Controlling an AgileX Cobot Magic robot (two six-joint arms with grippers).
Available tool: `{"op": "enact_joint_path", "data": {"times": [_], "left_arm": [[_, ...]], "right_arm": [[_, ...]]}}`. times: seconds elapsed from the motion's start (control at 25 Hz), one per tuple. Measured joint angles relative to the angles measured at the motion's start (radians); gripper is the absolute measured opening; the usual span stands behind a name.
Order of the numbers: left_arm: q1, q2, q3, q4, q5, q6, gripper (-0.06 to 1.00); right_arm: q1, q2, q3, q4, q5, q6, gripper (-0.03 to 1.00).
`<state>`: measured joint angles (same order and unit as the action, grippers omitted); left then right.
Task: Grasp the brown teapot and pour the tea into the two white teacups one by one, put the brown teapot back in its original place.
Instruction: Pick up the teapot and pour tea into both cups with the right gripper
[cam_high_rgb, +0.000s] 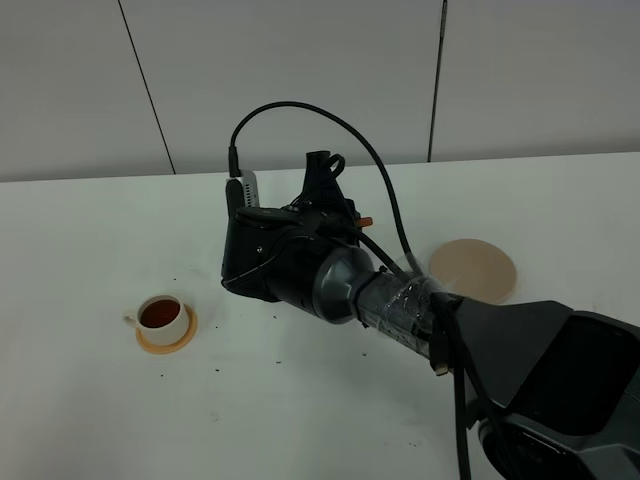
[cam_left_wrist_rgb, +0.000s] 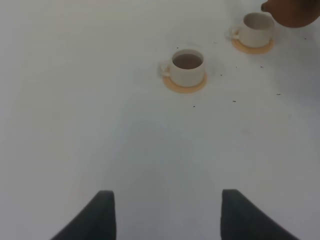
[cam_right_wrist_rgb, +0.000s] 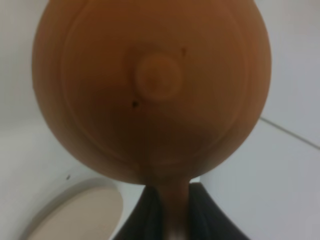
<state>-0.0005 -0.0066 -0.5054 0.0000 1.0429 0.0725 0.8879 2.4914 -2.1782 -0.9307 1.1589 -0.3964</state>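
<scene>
Seemed to be at the second pour: had tea (cam_left_wrist_rgb: 187, 61) in one teacup (cam_left_wrist_rgb: 186, 76), none visible in the other teacup (cam_left_wrist_rgb: 257, 33). Held the brown teapot (cam_right_wrist_rgb: 150, 90) beside it, above the middle of the counter (cam_high_rgb: 300, 400), right gripper (cam_right_wrist_rgb: 172, 220) pinched on its handle; left gripper (cam_left_wrist_rgb: 167, 215) spread. Needed tipping over that cup next, probably.

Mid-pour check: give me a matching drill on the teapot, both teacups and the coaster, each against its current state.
Things:
1. brown teapot
2. teacup farther from the teapot
3. teacup beside the teapot
4. beige coaster

States:
A. bare, nothing standing on it
B. dark tea inside
C. pale inside, no tea visible
D. handle clamped between the right gripper's fingers

Pairs: 1-D, 2-B, 3-C, 4-A
</scene>
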Motion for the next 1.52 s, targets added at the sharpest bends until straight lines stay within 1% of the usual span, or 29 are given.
{"op": "enact_joint_path", "data": {"times": [0.88,1.08,1.52], "left_arm": [[0.000,0.000,0.000,0.000,0.000,0.000,0.53],[0.000,0.000,0.000,0.000,0.000,0.000,0.53],[0.000,0.000,0.000,0.000,0.000,0.000,0.53]], "right_arm": [[0.008,0.000,0.000,-0.016,-0.007,-0.063,0.09],[0.008,0.000,0.000,-0.016,-0.007,-0.101,0.09],[0.007,0.000,0.000,-0.044,-0.007,-0.108,0.09]]}}
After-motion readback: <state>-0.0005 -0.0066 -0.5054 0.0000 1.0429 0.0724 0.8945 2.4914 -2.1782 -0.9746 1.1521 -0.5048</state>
